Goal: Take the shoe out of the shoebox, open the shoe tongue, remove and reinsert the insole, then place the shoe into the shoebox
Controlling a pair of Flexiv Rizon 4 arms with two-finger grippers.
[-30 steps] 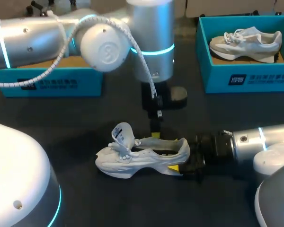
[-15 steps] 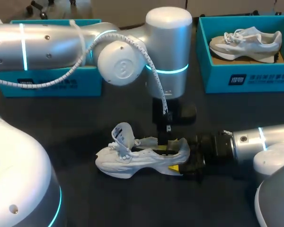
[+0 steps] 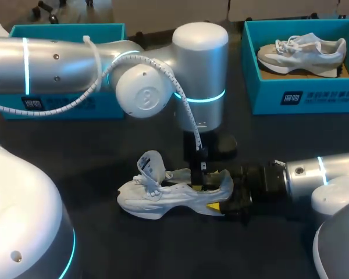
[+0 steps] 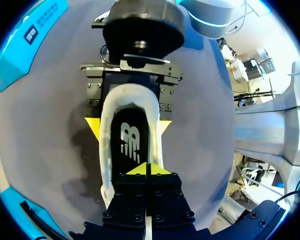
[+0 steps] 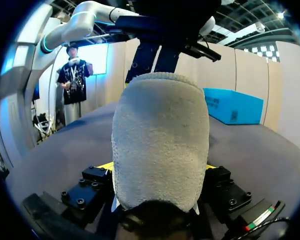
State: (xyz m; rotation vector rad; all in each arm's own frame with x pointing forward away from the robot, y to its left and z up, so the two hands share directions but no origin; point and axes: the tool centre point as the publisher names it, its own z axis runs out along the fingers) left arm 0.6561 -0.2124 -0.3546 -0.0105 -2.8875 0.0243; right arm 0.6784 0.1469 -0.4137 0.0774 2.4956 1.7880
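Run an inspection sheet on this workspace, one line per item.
Surface: dark table.
Job's things: shoe on its sole mid-table, tongue raised, insole inside; left box and right box at the far edge.
Clutter: second shoe in the right box.
Grippers: left gripper shut, over the insole in the shoe's opening; right gripper clamped on the shoe's heel.
Cables: white cable along the left arm, hanging above the shoe.
Surroundings: a person standing in the background.

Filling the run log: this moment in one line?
shoe: on table, tongue open | left gripper: shut, inside shoe over insole | right gripper: clamped on shoe heel
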